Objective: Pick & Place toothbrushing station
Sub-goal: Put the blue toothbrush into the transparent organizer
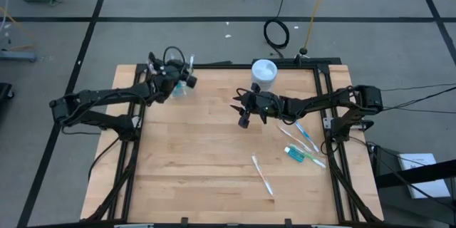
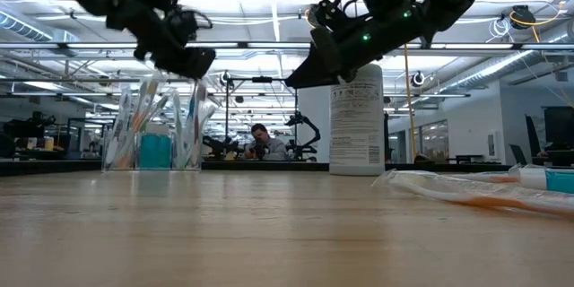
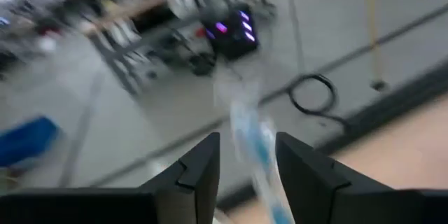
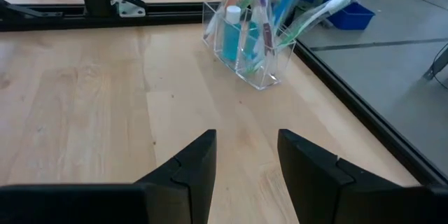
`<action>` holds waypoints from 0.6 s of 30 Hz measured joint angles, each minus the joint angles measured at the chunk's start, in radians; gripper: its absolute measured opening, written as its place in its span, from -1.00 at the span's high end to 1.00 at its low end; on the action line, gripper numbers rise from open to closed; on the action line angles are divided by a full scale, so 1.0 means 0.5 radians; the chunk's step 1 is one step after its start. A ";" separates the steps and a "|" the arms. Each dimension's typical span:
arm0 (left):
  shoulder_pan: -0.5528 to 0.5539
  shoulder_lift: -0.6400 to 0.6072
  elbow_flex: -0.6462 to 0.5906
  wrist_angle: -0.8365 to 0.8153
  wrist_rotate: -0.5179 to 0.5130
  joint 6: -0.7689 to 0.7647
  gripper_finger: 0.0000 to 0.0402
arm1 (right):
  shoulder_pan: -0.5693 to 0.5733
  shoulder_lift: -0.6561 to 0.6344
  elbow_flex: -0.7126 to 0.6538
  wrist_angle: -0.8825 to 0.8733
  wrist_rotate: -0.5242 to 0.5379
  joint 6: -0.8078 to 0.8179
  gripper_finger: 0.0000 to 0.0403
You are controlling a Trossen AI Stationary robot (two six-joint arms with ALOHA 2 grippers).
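Note:
A clear plastic holder stands on the table's far left part, upright on its base. It holds several wrapped toothbrushes and a blue toothpaste tube. My left gripper hovers open just above the brush tops. In the blurred left wrist view, one wrapped brush shows in the gap between its fingers. My right gripper hangs open and empty over the table's middle, pointing at the holder. More toothbrushes and a small toothpaste tube lie flat at the right. My left gripper stands open with a wrapped brush's upper end in the gap between its fingers. I cannot tell through the blur whether either finger touches it. The brush's lower part stays in the holder.
A large white cylindrical container stands at the far edge, right of centre and close behind my right gripper. One wrapped toothbrush lies alone toward the near right. Bare wood spreads over the near left. Black frame rails edge the table.

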 joint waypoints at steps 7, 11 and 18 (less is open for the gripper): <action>-0.121 -0.024 0.237 -0.199 -0.108 0.049 0.28 | 0.000 0.000 0.001 -0.112 0.000 0.001 0.29; -0.198 -0.021 0.244 -0.327 -0.084 -0.012 0.28 | 0.002 0.000 0.001 -0.179 0.000 0.002 0.29; -0.366 -0.023 0.245 -0.388 0.294 -0.055 0.28 | 0.050 -0.015 0.001 -0.235 -0.085 -0.108 0.29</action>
